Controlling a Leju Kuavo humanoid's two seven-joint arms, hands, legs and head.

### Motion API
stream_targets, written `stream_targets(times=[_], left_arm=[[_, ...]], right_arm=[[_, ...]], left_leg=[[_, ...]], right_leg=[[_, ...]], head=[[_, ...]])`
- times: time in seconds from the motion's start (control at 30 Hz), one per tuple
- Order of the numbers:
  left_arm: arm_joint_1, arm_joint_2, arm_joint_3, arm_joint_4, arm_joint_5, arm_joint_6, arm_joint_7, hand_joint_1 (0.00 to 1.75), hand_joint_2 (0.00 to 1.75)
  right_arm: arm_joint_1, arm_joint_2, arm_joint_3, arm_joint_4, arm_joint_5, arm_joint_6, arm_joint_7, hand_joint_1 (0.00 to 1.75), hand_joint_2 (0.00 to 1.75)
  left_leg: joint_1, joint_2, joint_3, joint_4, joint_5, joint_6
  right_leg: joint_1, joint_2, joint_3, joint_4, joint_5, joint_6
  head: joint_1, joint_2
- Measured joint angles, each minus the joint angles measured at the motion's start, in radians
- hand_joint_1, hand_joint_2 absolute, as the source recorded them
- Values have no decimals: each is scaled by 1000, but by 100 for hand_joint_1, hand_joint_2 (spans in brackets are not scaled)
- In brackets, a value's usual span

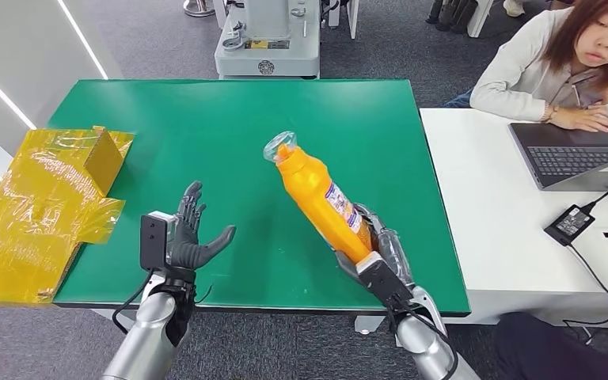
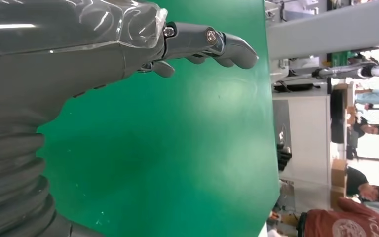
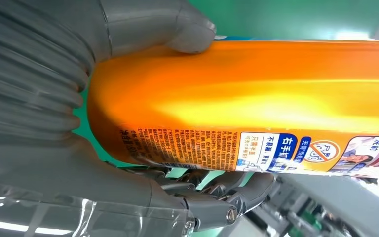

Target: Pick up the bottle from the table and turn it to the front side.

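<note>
The robot's right hand (image 1: 374,255) holds a tall orange plastic bottle (image 1: 319,195) by its bottom end. The fingers wrap tight around it, and in the right wrist view the thick grey thumb (image 3: 170,27) presses on one side while the dark fingers (image 3: 212,195) curl under the other. The bottle is up off the green table mat (image 1: 229,134). It leans away from the hand, with its clear cap (image 1: 279,146) at the far end, pointing up and toward the robot's left. A strip of label with tiny writing and blue patches (image 3: 271,150) runs along the side that faces away from the thumb.

The left hand (image 1: 192,237) holds nothing. Its fingers are spread apart, and it hangs over the mat, well apart from the bottle, on the cap's side of it.

What could go wrong? The hand grips only the bottom, and most of the bottle sticks out far past the fingers — so it is top-heavy. If the wrist turns fast, the smooth plastic may slip or swing and drop onto the mat. The fingers also cover part of the label, so it may be hard to tell when the front side shows. A slow turn looks safest — maybe with the free hand coming close to help.
</note>
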State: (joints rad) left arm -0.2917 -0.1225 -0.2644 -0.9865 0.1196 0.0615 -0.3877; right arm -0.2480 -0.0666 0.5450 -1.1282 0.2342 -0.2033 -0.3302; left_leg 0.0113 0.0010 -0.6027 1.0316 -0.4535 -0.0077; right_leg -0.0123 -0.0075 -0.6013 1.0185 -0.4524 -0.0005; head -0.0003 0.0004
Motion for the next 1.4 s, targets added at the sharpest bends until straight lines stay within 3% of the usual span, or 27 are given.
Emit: stream_targets(times=[0.23,0.43,0.57,0.97,1.13,1.2,1.4], left_arm=[[-73,0,-24,45,208,-278,128,0,175],[-159,-9,-47,118,411,-437,225,0,175],[-211,-22,-74,159,483,-474,263,0,175],[-298,-67,-147,215,488,-361,243,0,175],[-298,-105,-179,208,351,-117,117,0,175],[-297,-121,-197,193,307,-65,96,0,175],[-295,-141,-217,162,304,-57,107,0,175]], right_arm=[[-12,41,-53,-31,16,13,-45,175,175],[-88,84,-66,29,56,1,-64,175,175],[-150,114,-67,100,86,-24,-69,175,175],[-206,173,-67,187,140,-61,-35,175,175],[-200,181,-81,198,154,-72,-9,175,175],[-195,186,-87,200,167,-70,-6,175,175],[-186,198,-93,206,193,-56,7,175,175]], left_leg=[[0,1,0,1,0,0],[0,1,0,1,1,-1],[0,0,0,1,1,-1],[0,0,0,1,1,-1],[0,-1,-1,1,1,-1],[0,0,-1,1,1,-1],[0,0,-1,1,1,-1]], right_leg=[[0,1,0,0,1,0],[0,1,0,1,1,0],[0,1,0,1,1,-1],[0,1,-1,1,1,-1],[0,-1,-1,1,1,-1],[0,-1,-1,1,1,-1],[0,0,-1,1,1,-1]], head=[[0,0],[0,0],[0,0],[0,0],[0,0],[0,0],[0,0]])
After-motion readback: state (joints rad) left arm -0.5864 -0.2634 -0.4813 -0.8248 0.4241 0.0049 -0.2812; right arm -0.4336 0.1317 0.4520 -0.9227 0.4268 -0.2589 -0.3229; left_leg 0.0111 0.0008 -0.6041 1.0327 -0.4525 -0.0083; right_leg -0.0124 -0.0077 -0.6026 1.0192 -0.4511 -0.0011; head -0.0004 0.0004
